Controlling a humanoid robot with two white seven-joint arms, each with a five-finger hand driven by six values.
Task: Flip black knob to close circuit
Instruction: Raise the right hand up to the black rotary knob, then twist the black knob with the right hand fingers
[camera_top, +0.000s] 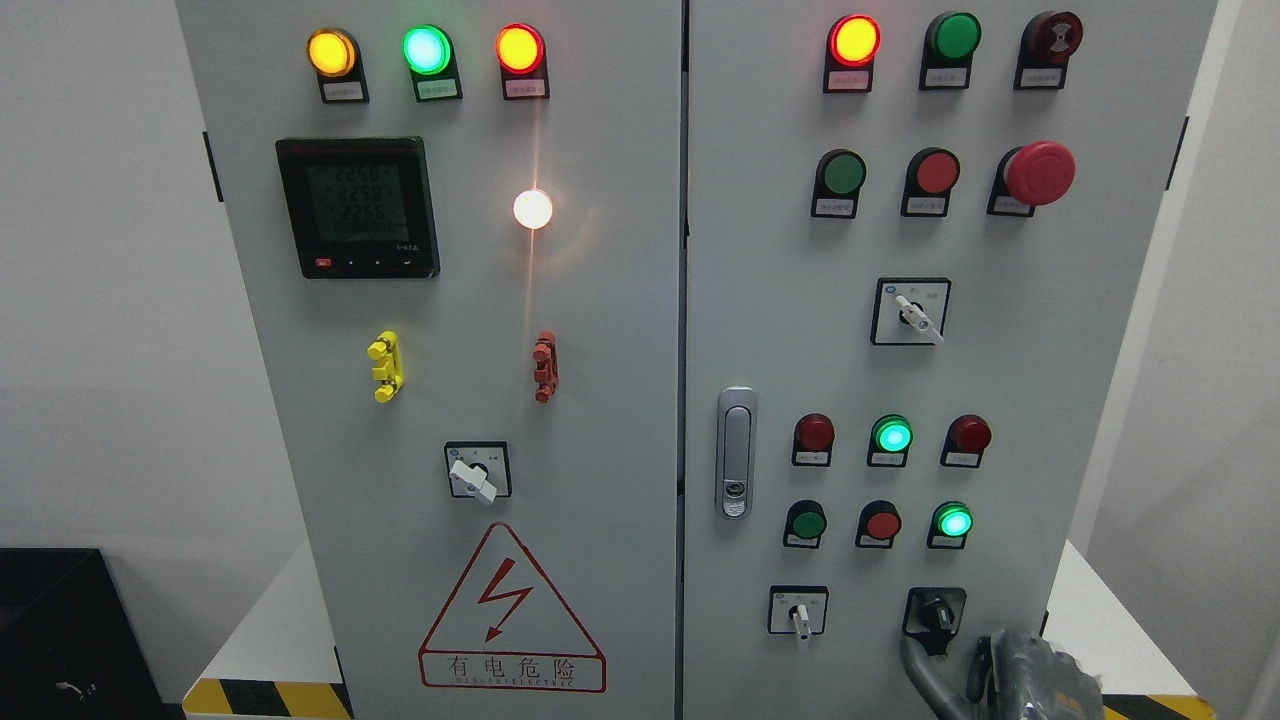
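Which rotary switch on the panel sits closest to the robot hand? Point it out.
The black knob at the right door's bottom right: the right robot hand reaches up just beneath it. The other three switches have white handles and sit farther away.

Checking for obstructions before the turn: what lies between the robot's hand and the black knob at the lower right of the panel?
Nothing. In the head view the right hand reaches up to just below the black knob; only bare panel shows between them.

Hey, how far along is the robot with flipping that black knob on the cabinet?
Done: the right hand has reached the lower right of the cabinet, just under the black knob. In hand: its fingers rise toward the knob, though real contact can't be confirmed. Left: gripping and turning it; nothing visible shows whether it has been turned. The left hand isn't in view.
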